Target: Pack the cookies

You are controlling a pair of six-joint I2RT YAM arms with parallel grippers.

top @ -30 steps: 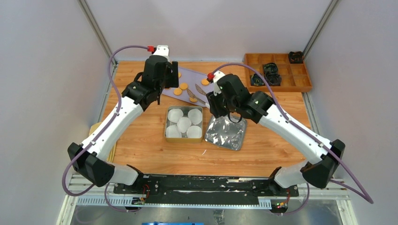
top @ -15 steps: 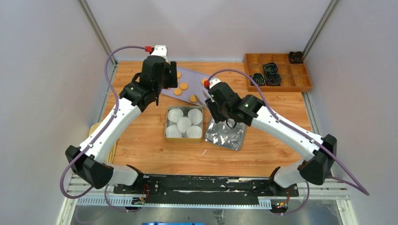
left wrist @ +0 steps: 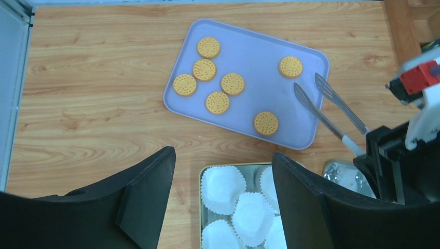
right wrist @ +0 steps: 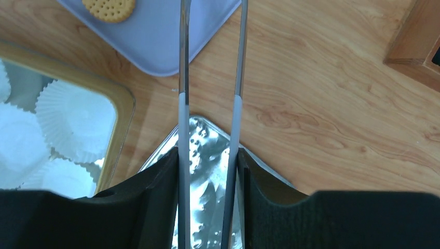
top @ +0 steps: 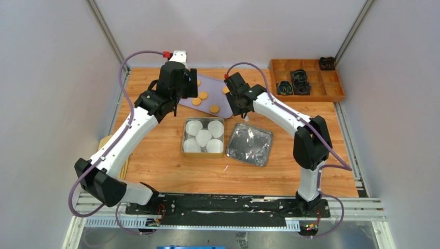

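Note:
Several cookies [left wrist: 232, 83] lie as round orange-yellow discs on a lavender tray [left wrist: 249, 46] at the back of the table; from above, one cookie [top: 214, 109] lies nearest the tin. My right gripper [right wrist: 207, 153] is shut on the handles of metal tongs [right wrist: 182, 78]. The tongs [left wrist: 327, 106] have their tips over the tray's right end, close to one cookie [left wrist: 290, 66], and carry nothing. My left gripper [left wrist: 223, 199] hangs open and empty high above the tray and the tin [top: 185, 124], which holds white paper cups [left wrist: 223, 182].
A crinkled foil lid [top: 251, 145] lies right of the tin. A wooden compartment box [top: 306, 96] with dark items stands at the back right. Grey walls enclose the table on three sides.
My right arm has lowered its gripper and the tongs towards the tray, its elbow swinging inward. The left arm has stayed put.

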